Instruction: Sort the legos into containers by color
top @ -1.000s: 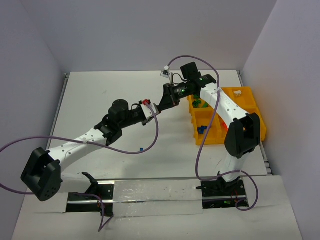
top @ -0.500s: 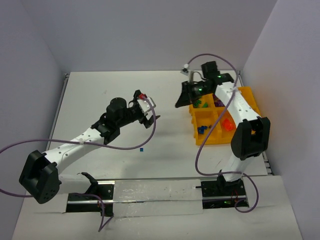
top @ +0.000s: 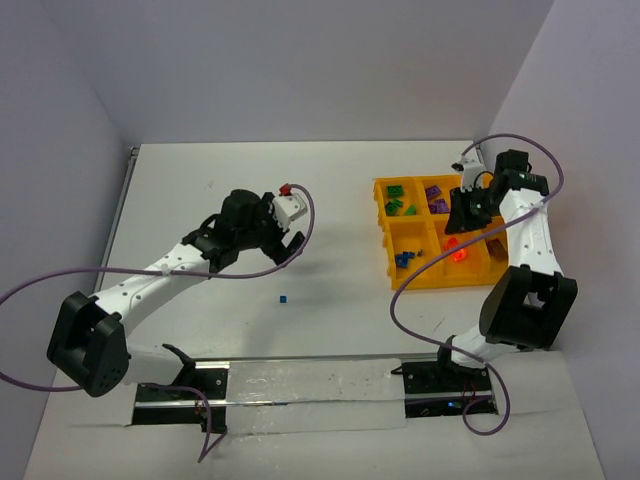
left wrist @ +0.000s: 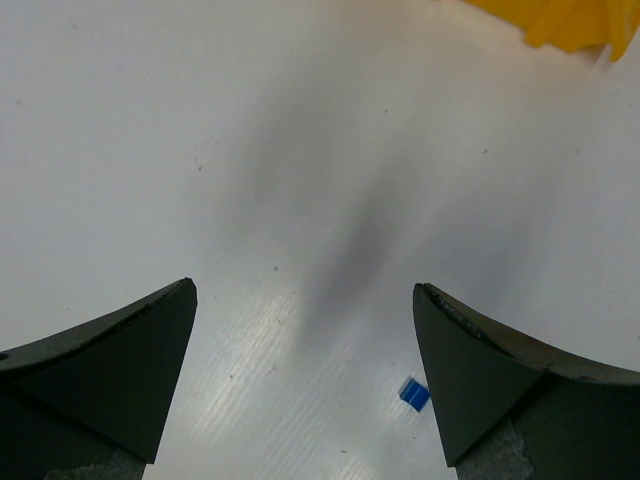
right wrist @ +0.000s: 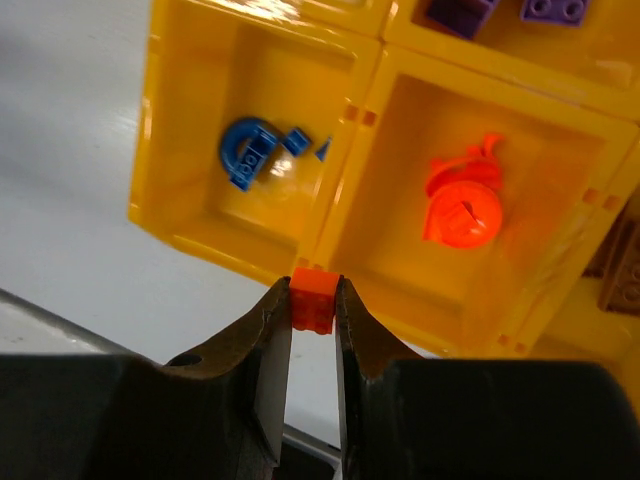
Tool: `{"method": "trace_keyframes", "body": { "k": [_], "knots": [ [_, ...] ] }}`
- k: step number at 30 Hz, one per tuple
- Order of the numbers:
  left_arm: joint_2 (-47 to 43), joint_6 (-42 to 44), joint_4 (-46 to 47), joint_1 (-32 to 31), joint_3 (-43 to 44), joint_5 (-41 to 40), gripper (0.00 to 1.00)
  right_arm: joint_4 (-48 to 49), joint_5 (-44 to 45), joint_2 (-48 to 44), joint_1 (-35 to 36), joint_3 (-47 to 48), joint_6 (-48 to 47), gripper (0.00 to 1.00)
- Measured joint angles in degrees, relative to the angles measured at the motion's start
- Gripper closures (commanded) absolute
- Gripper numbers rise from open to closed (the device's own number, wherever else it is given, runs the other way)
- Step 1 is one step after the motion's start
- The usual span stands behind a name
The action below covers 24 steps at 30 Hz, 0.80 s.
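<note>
Your yellow-orange tray (top: 384, 236) holds green bricks (top: 397, 205) and purple bricks (top: 437, 205) in its far compartments, blue pieces (top: 404, 259) and an orange dish (top: 457, 252) in nearer ones. The right gripper (right wrist: 312, 291) pinches a small orange brick (right wrist: 313, 300) over the tray. One tiny blue bit (top: 283, 298) lies alone on the surface (top: 230, 170).
</note>
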Motion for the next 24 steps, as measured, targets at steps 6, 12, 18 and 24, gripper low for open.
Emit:
{"method": "trace_keyframes", "body": {
  "k": [6,12,18,24],
  "knots": [
    [2.5,0.4,-5.0,2.8,0.8,0.3,0.01,2.0,8.8,2.6,0.1,-0.8,-0.1,0.73],
    [2.4,4.0,-7.8,4.4,0.3,2.2,0.08,4.3,14.2,4.9,0.1,-0.8,0.2,0.39],
    [1.3,9.6,-10.6,4.4,-2.5,7.4,0.17,4.8,15.4,6.2,0.2,-0.7,0.6,0.34],
    [1.2,15.8,-13.1,4.5,-5.9,12.7,0.31,4.8,15.0,6.6,0.6,-0.6,1.6,0.33]
  ]
}}
